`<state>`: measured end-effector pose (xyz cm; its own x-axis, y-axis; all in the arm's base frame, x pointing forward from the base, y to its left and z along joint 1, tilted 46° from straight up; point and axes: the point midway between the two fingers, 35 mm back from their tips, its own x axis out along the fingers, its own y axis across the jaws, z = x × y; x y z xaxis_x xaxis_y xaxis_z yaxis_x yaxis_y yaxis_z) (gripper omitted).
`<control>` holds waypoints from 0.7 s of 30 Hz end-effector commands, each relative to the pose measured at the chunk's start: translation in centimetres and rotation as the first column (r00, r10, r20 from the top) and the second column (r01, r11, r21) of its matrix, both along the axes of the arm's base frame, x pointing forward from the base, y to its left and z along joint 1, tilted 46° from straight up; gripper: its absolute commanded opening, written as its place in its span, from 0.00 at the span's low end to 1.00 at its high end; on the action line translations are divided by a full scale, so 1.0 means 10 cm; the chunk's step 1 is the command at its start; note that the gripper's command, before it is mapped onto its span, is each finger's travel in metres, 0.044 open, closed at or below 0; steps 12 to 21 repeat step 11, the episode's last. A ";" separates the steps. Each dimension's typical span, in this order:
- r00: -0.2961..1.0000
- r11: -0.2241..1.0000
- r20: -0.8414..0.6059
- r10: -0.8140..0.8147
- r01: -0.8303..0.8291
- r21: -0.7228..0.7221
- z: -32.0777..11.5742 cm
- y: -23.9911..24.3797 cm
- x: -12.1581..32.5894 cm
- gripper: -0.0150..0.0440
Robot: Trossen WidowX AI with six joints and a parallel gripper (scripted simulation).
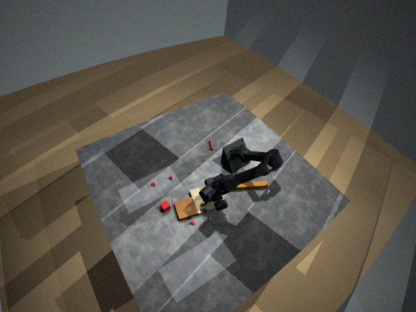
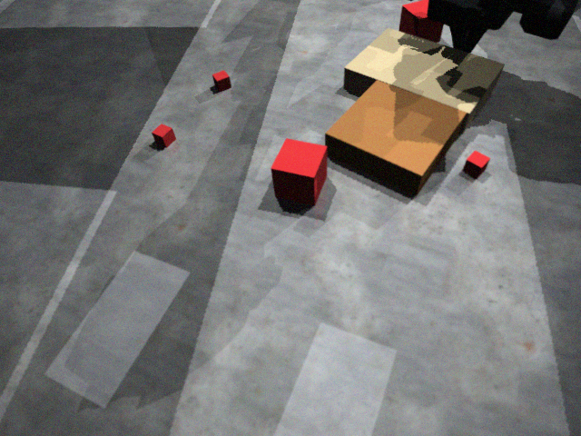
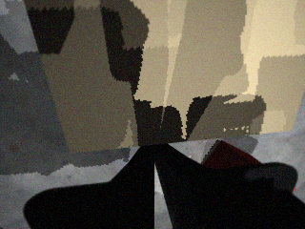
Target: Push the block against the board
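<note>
orange block (image 1: 186, 208) (image 2: 396, 129): matt, smooth, wood-like | cream board beside it (image 1: 195, 193) (image 2: 368, 63) (image 3: 205, 57): matt, smooth | counter beneath it (image 1: 141, 234) (image 2: 262, 300) (image 3: 16, 119): mottled, concrete-like

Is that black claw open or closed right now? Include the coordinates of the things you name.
Closed: the wrist view shows the gripper's (image 3: 155, 152) two dark fingers meeting at their tips, with nothing between them there.
</note>
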<state>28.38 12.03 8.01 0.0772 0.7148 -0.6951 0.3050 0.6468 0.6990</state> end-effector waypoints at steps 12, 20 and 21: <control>1.000 1.000 0.004 0.001 -0.001 -0.004 0.01 0.01 0.00 0.25; 1.000 1.000 0.004 0.001 -0.001 -0.004 0.01 0.01 0.00 0.25; 1.000 1.000 0.004 0.001 -0.001 -0.004 0.01 0.01 0.00 0.25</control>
